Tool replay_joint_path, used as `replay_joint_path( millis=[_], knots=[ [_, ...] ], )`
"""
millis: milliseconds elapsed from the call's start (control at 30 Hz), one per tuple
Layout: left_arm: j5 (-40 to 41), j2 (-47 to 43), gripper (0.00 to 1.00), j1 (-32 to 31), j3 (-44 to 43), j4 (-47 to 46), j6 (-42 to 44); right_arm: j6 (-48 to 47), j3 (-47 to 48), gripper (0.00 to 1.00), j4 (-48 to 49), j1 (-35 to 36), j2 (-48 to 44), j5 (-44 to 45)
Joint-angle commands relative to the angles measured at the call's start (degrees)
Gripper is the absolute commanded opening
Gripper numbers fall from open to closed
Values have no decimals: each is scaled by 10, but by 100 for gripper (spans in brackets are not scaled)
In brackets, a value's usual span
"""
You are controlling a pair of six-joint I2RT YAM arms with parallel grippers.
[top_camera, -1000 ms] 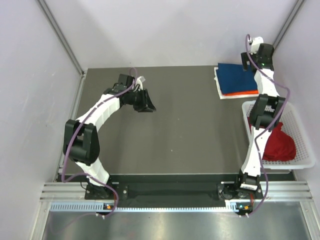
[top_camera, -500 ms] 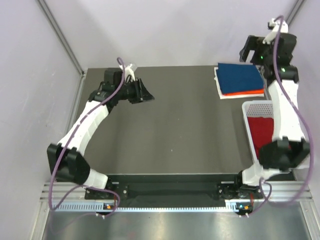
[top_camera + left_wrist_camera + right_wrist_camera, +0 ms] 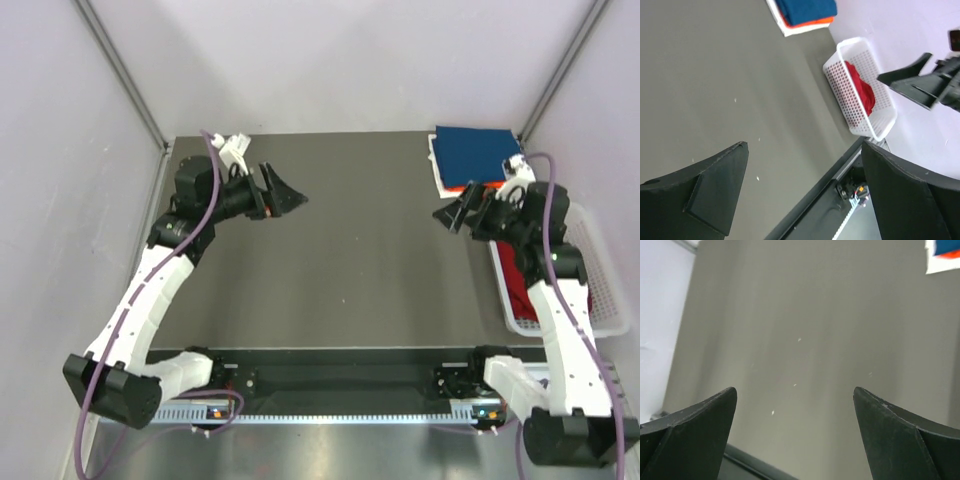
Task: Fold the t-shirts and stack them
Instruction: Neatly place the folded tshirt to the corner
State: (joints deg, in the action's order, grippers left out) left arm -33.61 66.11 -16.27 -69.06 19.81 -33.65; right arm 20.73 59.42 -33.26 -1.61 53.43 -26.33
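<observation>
Two folded t-shirts lie stacked at the table's back right corner, a navy t-shirt (image 3: pixel 478 153) (image 3: pixel 807 9) on top of an orange-red t-shirt (image 3: pixel 812 22), with a white layer under them. A dark red t-shirt (image 3: pixel 512 272) (image 3: pixel 861 92) lies crumpled in the white basket (image 3: pixel 603 298) (image 3: pixel 875 125). My left gripper (image 3: pixel 286 192) (image 3: pixel 804 146) hangs open and empty above the back left of the table. My right gripper (image 3: pixel 455 209) (image 3: pixel 794 390) is open and empty, just in front of the stack and left of the basket, facing the bare table.
The lattice basket stands at the table's right edge, partly under my right arm. Grey walls close in the left, back and right sides. A black rail (image 3: pixel 340 378) runs along the near edge between the arm bases.
My left gripper has opened wide and its arm has stretched up and leftward. My right arm has swung from behind the stack to above the table in front of it.
</observation>
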Motion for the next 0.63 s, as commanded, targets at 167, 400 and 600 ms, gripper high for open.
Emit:
replay_joint_path(
  millis=[167, 400, 600],
  knots=[
    [13, -96, 99, 1, 62, -1, 7, 21, -50, 100, 36, 4, -119, -59],
    [32, -128, 99, 1, 58, 12, 28, 26, -25, 100, 31, 4, -126, -54],
    [28, -126, 99, 1, 37, 22, 40, 25, -18, 100, 28, 4, -138, -47]
  ],
)
